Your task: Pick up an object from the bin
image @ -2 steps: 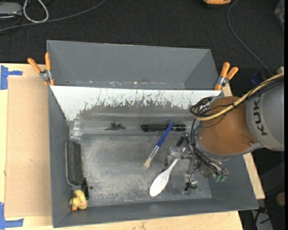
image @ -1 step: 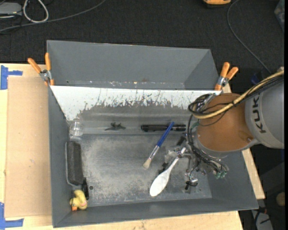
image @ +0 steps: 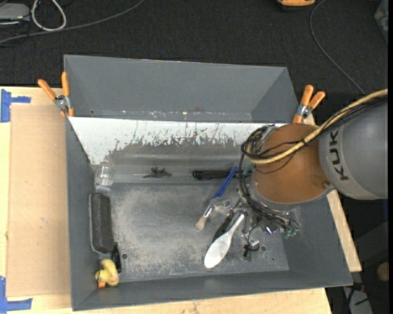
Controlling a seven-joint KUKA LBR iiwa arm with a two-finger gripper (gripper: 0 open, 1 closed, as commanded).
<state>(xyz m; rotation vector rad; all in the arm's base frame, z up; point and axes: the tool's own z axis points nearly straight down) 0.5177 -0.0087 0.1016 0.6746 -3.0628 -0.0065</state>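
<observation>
My gripper [image: 253, 224] is low in the right part of the bin, among a small cluster of things. A white plastic spoon [image: 218, 248] lies right beside it on the left, bowl towards the front, with its handle running up under the gripper. A paintbrush leans there, with its blue handle just behind the gripper and its pale-tipped metal end to the left. I cannot tell whether anything sits between the fingers.
A black marker-like thing [image: 209, 174] lies by the back wall, with a tiny dark scrap [image: 158, 173] further left. Along the left wall lie a long black brush-like bar [image: 101, 222], a clear plastic piece [image: 103, 175] and a yellow duck [image: 107, 273].
</observation>
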